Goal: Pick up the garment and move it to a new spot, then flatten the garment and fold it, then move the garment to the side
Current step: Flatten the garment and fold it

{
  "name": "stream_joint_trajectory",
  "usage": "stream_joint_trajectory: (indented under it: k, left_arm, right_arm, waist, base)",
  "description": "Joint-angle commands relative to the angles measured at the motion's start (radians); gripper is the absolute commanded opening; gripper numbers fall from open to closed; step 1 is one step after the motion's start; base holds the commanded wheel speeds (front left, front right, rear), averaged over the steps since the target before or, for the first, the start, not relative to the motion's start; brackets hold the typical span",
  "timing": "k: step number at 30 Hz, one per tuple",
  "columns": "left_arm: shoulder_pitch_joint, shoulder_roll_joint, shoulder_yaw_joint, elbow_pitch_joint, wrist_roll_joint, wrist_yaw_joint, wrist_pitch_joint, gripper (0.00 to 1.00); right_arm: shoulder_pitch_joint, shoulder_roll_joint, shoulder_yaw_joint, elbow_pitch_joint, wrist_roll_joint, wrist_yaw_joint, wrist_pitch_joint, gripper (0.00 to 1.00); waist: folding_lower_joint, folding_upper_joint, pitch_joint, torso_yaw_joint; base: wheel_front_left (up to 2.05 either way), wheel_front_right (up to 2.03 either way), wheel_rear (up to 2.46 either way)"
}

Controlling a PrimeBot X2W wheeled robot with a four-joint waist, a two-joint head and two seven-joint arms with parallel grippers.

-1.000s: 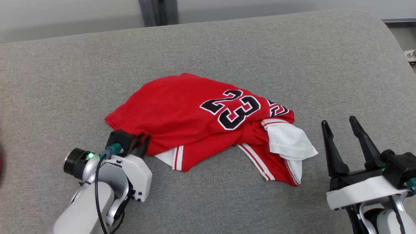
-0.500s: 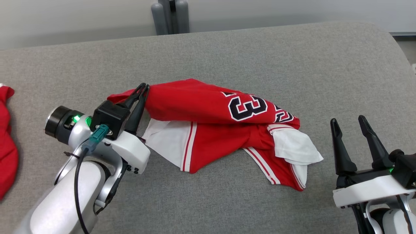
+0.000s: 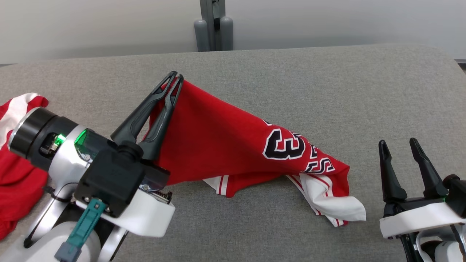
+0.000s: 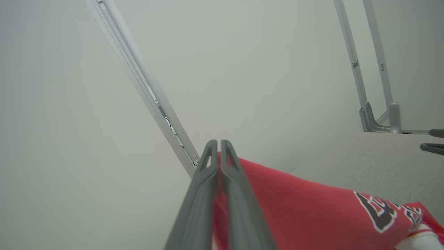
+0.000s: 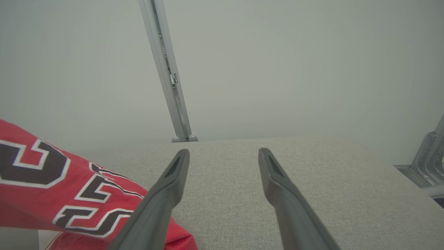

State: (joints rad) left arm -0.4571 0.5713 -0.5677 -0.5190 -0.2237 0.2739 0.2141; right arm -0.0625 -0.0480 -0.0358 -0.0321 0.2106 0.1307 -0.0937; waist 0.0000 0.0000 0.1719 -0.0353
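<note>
Left gripper (image 3: 174, 77) (image 4: 218, 143): fingers pinched shut on one edge of the red jersey (image 3: 225, 142), cloth caught right at the tips. The arm is up and reaching forward, so that edge is off the grey fabric-covered desk (image 3: 327, 80). The fabric hangs from the tips in a taut slope down to the right. In the left wrist view the jersey (image 4: 295, 205) runs from between the fingers off to the lower right.

Low end of the jersey lies on the desk, centre-right. The black-and-white "3" and lettering face up. Striped trim and a white panel (image 3: 338, 207) are splayed on the surface.

Right gripper (image 3: 397, 142) (image 5: 223, 152): fingers spread wide with nothing between them, low at lower right, pointing away from the robot. The jersey's low end is just beside them on their left, not between them. In the right wrist view the red cloth (image 5: 34, 194) passes behind the left-hand finger. It doesn't touch.

Second red-and-white garment (image 3: 14, 174) at the desk's left edge, behind the left wrist. Grey post (image 3: 213, 25) stands past the far edge.
</note>
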Motion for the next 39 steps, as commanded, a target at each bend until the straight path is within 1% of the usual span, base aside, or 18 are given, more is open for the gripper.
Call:
stream_joint_trajectory:
  k: [1, 4, 6, 9, 11, 13, 15, 16, 18, 21, 23, 27, 32, 33, 34, 35, 37, 39]
  left_arm:
    - [-0.023, 0.013, 0.003, -0.045, 0.017, 0.001, 0.018, 0.0]
    - [-0.06, 0.031, 0.0, -0.112, 0.037, -0.019, 0.053, 0.0]
    - [-0.096, 0.031, -0.001, -0.147, 0.044, -0.034, 0.072, 0.0]
    - [-0.155, 0.031, 0.004, -0.158, 0.046, -0.056, 0.104, 0.0]
    - [-0.194, 0.02, 0.011, -0.119, 0.028, -0.069, 0.113, 0.0]
    - [-0.225, 0.004, 0.02, -0.054, -0.003, -0.08, 0.118, 0.0]
    - [-0.252, -0.009, 0.027, 0.043, -0.033, -0.091, 0.121, 0.0]
    - [-0.252, -0.009, 0.027, 0.043, -0.033, -0.091, 0.121, 0.0]
    - [-0.261, -0.025, 0.038, 0.16, -0.078, -0.101, 0.12, 0.0]
    - [-0.244, -0.046, 0.063, 0.344, -0.141, -0.104, 0.105, 0.0]
    - [-0.225, -0.064, 0.079, 0.459, -0.181, -0.107, 0.079, 0.0]
    - [-0.212, -0.112, 0.096, 0.665, -0.245, -0.134, -0.004, 0.0]
    - [-0.235, -0.18, 0.094, 0.883, -0.273, -0.175, -0.122, 0.0]
    - [-0.244, -0.193, 0.095, 0.92, -0.273, -0.178, -0.153, 0.0]
    - [-0.253, -0.208, 0.099, 0.953, -0.278, -0.179, -0.181, 0.28]
    - [-0.257, -0.221, 0.101, 0.986, -0.28, -0.18, -0.206, 1.0]
    - [-0.26, -0.247, 0.104, 1.036, -0.279, -0.181, -0.264, 1.0]
    - [-0.261, -0.261, 0.118, 1.064, -0.279, -0.166, -0.329, 1.0]
  right_arm:
    - [0.008, -0.005, -0.007, 0.0, 0.005, 0.0, -0.006, 1.0]
    - [0.011, -0.005, -0.008, 0.002, 0.01, 0.0, -0.008, 1.0]
    - [0.011, -0.005, -0.007, 0.005, 0.015, 0.0, -0.011, 1.0]
    - [0.002, -0.005, -0.003, 0.007, 0.022, 0.0, -0.015, 1.0]
    - [-0.007, -0.005, 0.001, 0.012, 0.03, 0.0, -0.018, 1.0]
    - [-0.018, -0.005, 0.014, 0.016, 0.034, 0.0, -0.023, 1.0]
    - [-0.025, -0.005, 0.027, 0.019, 0.041, 0.0, -0.025, 1.0]
    - [-0.025, -0.005, 0.027, 0.019, 0.041, 0.0, -0.025, 1.0]
    - [-0.044, -0.005, 0.038, 0.025, 0.048, 0.0, -0.036, 1.0]
    - [-0.059, -0.005, 0.05, 0.041, 0.056, 0.0, -0.05, 1.0]
    - [-0.075, -0.005, 0.055, 0.054, 0.06, 0.0, -0.058, 1.0]
    - [-0.09, -0.005, 0.058, 0.076, 0.058, 0.0, -0.07, 1.0]
    - [-0.113, -0.005, 0.062, 0.094, 0.053, 0.0, -0.077, 1.0]
    - [-0.118, -0.005, 0.063, 0.096, 0.051, 0.0, -0.076, 1.0]
    - [-0.12, -0.005, 0.065, 0.096, 0.049, 0.0, -0.075, 1.0]
    - [-0.12, -0.005, 0.066, 0.097, 0.047, 0.0, -0.072, 1.0]
    - [-0.124, -0.005, 0.067, 0.1, 0.045, 0.0, -0.07, 1.0]
    - [-0.123, -0.005, 0.064, 0.099, 0.044, 0.0, -0.068, 1.0]
  waist:
    - [0.0, 0.0, -0.007, 0.008]
    - [0.0, 0.0, -0.01, 0.015]
    - [0.0, 0.0, -0.01, 0.015]
    - [0.0, 0.0, -0.001, 0.005]
    - [0.0, 0.0, 0.011, -0.006]
    - [0.0, 0.0, 0.028, -0.025]
    - [0.0, 0.0, 0.048, -0.045]
    - [0.0, 0.0, 0.048, -0.045]
    - [0.0, 0.0, 0.075, -0.072]
    - [0.0, 0.0, 0.107, -0.107]
    - [0.0, 0.0, 0.126, -0.127]
    - [0.0, 0.0, 0.155, -0.146]
    - [0.0, 0.0, 0.173, -0.15]
    - [0.0, 0.0, 0.174, -0.149]
    - [0.0, 0.0, 0.175, -0.147]
    - [0.0, 0.0, 0.177, -0.145]
    - [0.0, 0.0, 0.176, -0.14]
    - [0.0, 0.0, 0.175, -0.132]
  base:
    - [0.0, 0.0, 0.0]
    - [0.0, 0.0, 0.0]
    - [0.0, 0.0, 0.0]
    - [0.0, 0.0, 0.0]
    - [0.0, 0.0, 0.0]
    - [0.0, 0.0, 0.0]
    - [0.0, 0.0, 0.0]
    - [0.0, 0.0, 0.0]
    - [0.0, 0.0, 0.0]
    - [0.0, 0.0, 0.0]
    - [0.0, 0.0, 0.0]
    - [0.0, 0.0, 0.0]
    - [0.0, 0.0, 0.0]
    - [0.0, 0.0, 0.0]
    - [0.0, 0.0, 0.0]
    - [0.0, 0.0, 0.0]
    - [0.0, 0.0, 0.0]
    - [0.0, 0.0, 0.0]
